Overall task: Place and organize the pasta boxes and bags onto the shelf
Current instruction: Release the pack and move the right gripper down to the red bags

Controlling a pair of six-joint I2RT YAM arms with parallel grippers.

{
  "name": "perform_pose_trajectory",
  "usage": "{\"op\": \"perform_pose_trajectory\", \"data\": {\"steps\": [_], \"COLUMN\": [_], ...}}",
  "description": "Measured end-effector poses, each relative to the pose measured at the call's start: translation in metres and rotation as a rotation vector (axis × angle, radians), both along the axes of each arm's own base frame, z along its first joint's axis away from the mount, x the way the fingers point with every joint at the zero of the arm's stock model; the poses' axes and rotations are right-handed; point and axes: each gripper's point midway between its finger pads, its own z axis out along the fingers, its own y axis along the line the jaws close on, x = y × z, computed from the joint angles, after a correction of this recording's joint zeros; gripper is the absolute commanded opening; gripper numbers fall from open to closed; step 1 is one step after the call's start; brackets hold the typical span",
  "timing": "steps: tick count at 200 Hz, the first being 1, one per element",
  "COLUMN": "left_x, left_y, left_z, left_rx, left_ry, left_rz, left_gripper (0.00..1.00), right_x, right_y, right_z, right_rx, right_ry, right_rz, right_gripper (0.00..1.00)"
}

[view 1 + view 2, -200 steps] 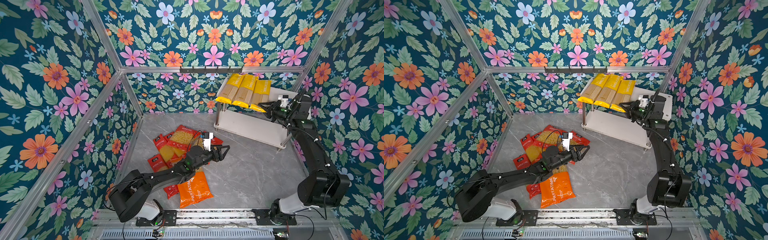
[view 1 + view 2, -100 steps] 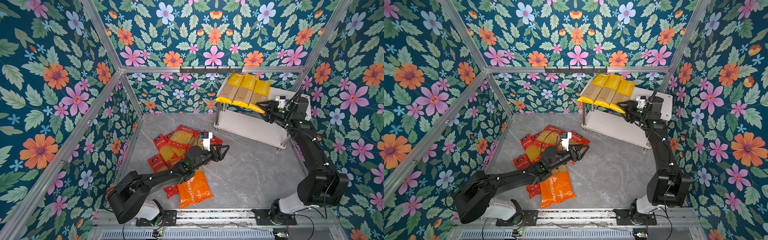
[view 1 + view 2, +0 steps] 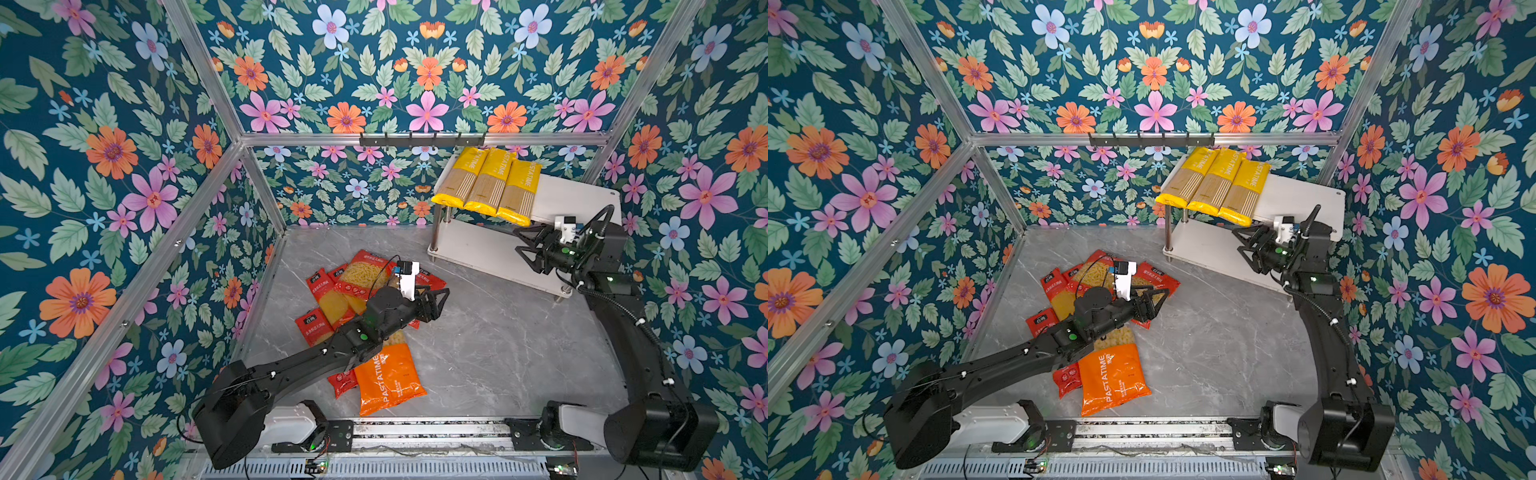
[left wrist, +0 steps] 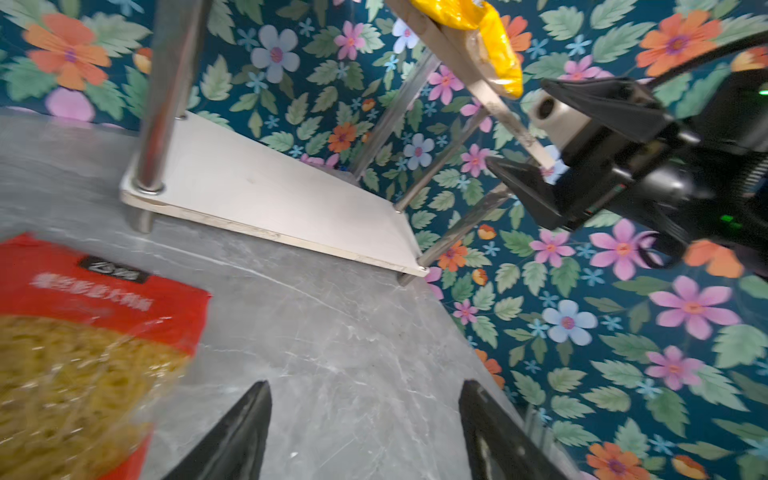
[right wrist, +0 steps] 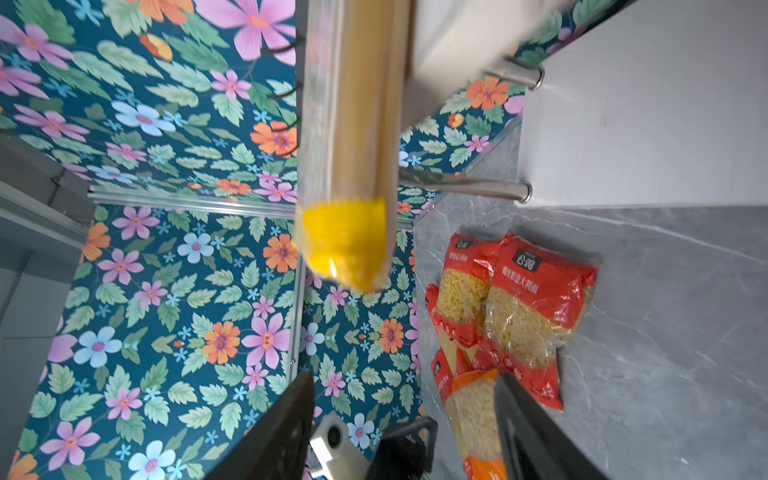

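Note:
Three long yellow spaghetti packs (image 3: 490, 183) (image 3: 1214, 183) lie side by side on the top board of the white shelf (image 3: 577, 199) (image 3: 1304, 199), their near ends overhanging its edge. My right gripper (image 3: 524, 245) (image 3: 1246, 245) (image 5: 401, 382) hangs open and holds nothing, just below the rightmost pack's end (image 5: 349, 166). Red packs (image 3: 332, 291) (image 3: 1059, 291) and an orange macaroni pack (image 3: 388, 382) (image 3: 1113, 378) lie heaped on the grey floor. My left gripper (image 3: 440, 303) (image 3: 1158, 305) (image 4: 365, 395) is open and holds nothing at the heap's right edge, beside a red macaroni pack (image 4: 83, 332).
The shelf's lower board (image 3: 478, 253) (image 4: 270, 195) is bare. A black hook rail (image 3: 422, 139) runs along the back frame above the shelf. Floral walls and aluminium posts close in the back and both sides. Bare grey floor (image 3: 498, 353) lies between heap and shelf.
My right gripper has opened and sunk lower in front of the shelf's edge, away from the rightmost yellow pack. The three packs stay put. The left arm has barely moved.

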Motion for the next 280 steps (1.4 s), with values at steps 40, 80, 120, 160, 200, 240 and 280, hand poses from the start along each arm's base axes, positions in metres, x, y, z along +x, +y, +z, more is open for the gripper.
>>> {"op": "perform_pose_trajectory", "data": {"steps": [40, 80, 120, 160, 200, 240, 280], "left_x": [0.017, 0.015, 0.0, -0.011, -0.013, -0.004, 0.004], "left_y": [0.065, 0.142, 0.202, 0.232, 0.239, 0.238, 0.248], "left_z": [-0.036, -0.077, -0.115, -0.138, -0.154, -0.148, -0.152], "left_rx": [0.245, 0.328, 0.33, 0.324, 0.329, 0.311, 0.281], "left_ry": [0.064, 0.175, 0.304, 0.374, 0.415, 0.408, 0.426], "left_rz": [0.228, 0.408, 0.59, 0.708, 0.734, 0.736, 0.751], "left_gripper": [0.74, 0.74, 0.81, 0.82, 0.82, 0.83, 0.83], "right_x": [-0.062, -0.1, -0.106, -0.109, -0.111, -0.112, -0.107], "right_y": [0.087, 0.149, 0.184, 0.231, 0.266, 0.281, 0.278], "right_z": [-0.063, -0.152, -0.217, -0.25, -0.286, -0.299, -0.283], "right_rx": [-0.138, -0.33, -0.44, -0.466, -0.48, -0.484, -0.52], "right_ry": [0.063, 0.181, 0.265, 0.295, 0.347, 0.363, 0.316], "right_rz": [0.166, 0.293, 0.373, 0.488, 0.577, 0.614, 0.608], "right_gripper": [0.67, 0.65, 0.65, 0.66, 0.66, 0.64, 0.64]}}
